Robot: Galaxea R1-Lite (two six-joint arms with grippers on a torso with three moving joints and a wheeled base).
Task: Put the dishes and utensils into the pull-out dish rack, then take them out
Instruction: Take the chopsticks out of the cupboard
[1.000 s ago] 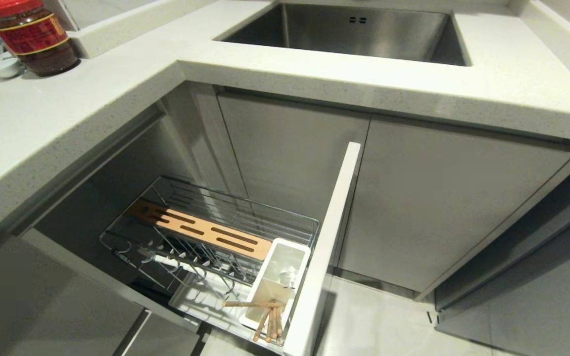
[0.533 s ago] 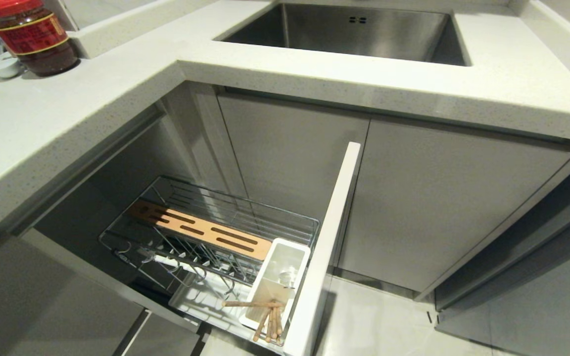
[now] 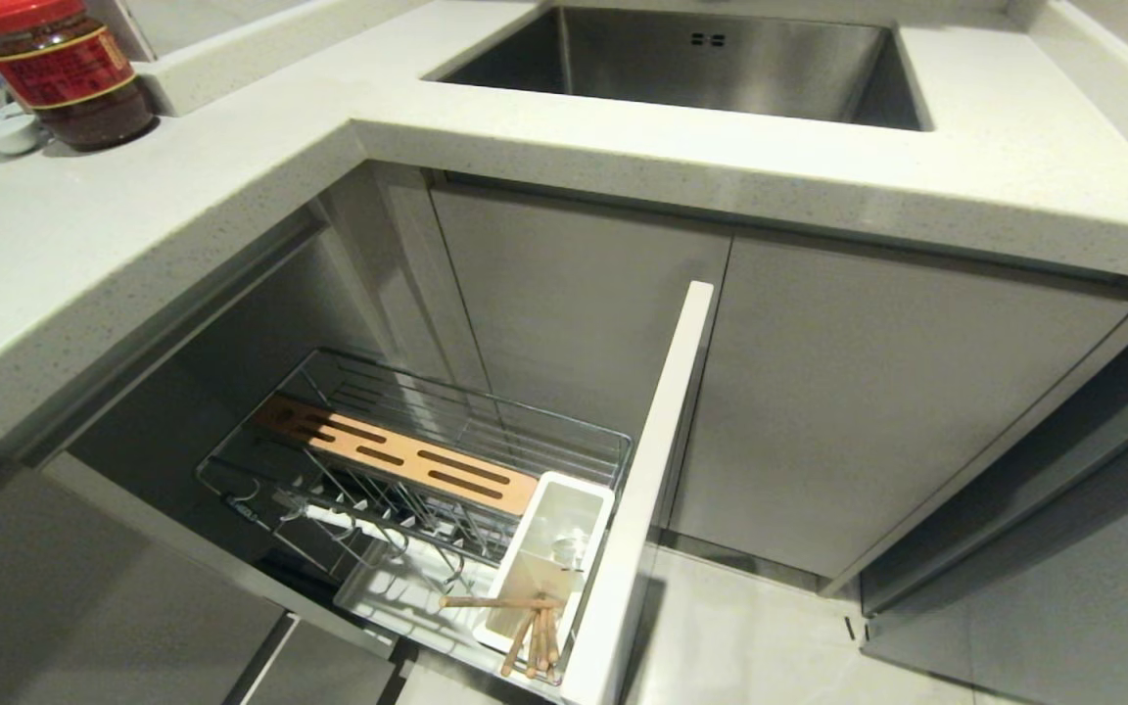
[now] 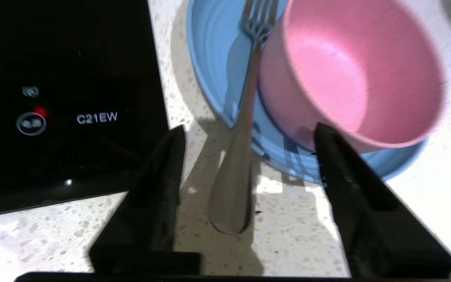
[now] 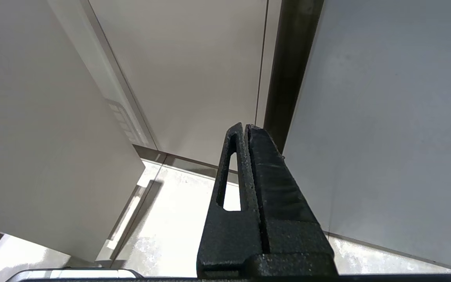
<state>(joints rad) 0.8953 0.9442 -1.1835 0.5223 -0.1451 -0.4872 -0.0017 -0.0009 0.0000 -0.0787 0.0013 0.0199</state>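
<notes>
Speckled white stone makes the counter [image 3: 231, 186], which fills the upper part of the head view and bends around a corner. Set into it at the upper middle is a steel sink [image 3: 701, 59]. Under the counter stand grey cabinet doors [image 3: 877, 392], and the floor [image 3: 750, 646] shows at the lower right.

At the lower middle of the head view the pull-out dish rack [image 3: 398, 470] is drawn out, with its white front panel [image 3: 647, 470] standing edge-on. Inside the wire basket lies a slotted wooden board [image 3: 398, 455], and beside it, against the front panel, sits a white utensil bin [image 3: 549, 558]. Wooden chopsticks [image 3: 525, 627] are in the near end of this bin; one lies across its rim. A jar with a red lid [image 3: 65, 69] stands on the counter at the upper left.

In the left wrist view, a black cooktop [image 4: 61, 98] fills the left side. The blue plate [image 4: 217, 70] rests on the counter at the upper middle, with the pink bowl [image 4: 350, 74] standing on it. A silver fork [image 4: 245, 117] leans with its tines on the plate and its handle sticking out over the rim. The left pincer [image 4: 249, 133] has its fingers apart, one on each side of the fork handle, holding nothing.

The right pincer [image 5: 247, 127] has its fingers pressed together, in front of the cabinet doors.
</notes>
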